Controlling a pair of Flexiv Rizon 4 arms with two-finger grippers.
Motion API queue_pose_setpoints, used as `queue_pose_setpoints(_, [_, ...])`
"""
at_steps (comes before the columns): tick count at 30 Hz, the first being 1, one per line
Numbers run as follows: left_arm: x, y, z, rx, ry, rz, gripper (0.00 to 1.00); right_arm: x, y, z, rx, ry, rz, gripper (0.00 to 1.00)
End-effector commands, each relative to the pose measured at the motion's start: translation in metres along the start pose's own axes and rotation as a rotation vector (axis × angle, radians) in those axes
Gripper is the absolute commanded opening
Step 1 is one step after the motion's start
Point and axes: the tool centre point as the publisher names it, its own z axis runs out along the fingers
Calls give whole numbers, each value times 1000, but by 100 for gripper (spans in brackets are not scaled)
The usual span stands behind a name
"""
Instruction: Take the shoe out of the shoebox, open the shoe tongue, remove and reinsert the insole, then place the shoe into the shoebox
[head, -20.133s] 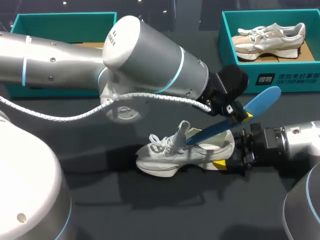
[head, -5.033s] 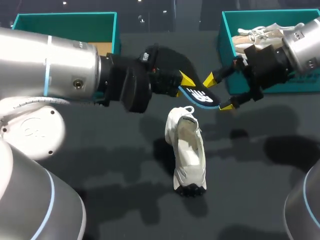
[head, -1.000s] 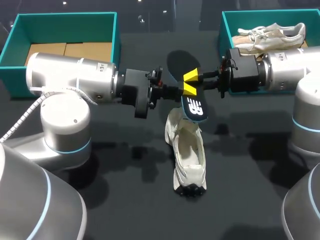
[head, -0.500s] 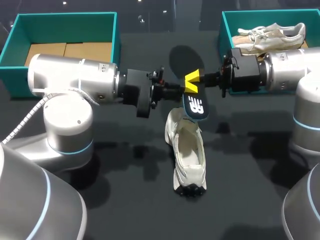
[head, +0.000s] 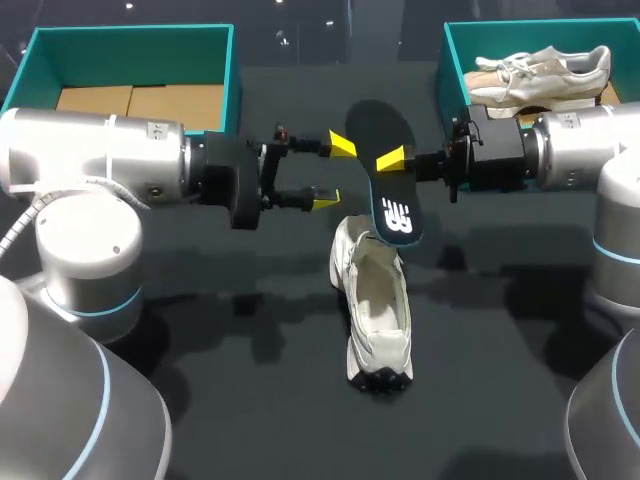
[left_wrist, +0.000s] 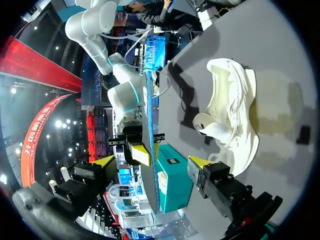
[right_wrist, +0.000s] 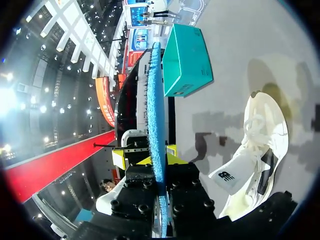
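Backing away leftward over the last half second, the left end effector (head: 334, 174) has released the insole (head: 388, 180) and stands spread wide just beside it, not touching. Opposite, the right end effector (head: 392, 160) is clenched on the insole's edge and holds it tilted over the far end of the shoe (head: 378, 300), which lies on the bench (head: 250, 400) with its opening up. From above the insole shows its dark face. Both wrist views catch it edge-on as a thin blue strip. Behind the right arm, the right shoebox (head: 445, 70) holds a second shoe (head: 540, 75). The left shoebox (head: 228, 70) holds brown cardboard (head: 140, 100).
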Motion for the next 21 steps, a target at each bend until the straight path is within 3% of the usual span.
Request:
queue_pose_setpoints(1, [-4,-5,-26,4,20,-3,100,-7,-5,1,2,7,-1,0])
queue_pose_setpoints(11, [-8,-1,-27,5,29,-1,100,-15,-8,1,8,34,1,0])
queue_pose_setpoints(16, [-27,25,-29,13,159,-30,100,-15,-8,1,8,34,1,0])
queue_pose_setpoints(21, [-47,44,-29,71,318,-62,100,-15,-8,1,8,34,1,0])
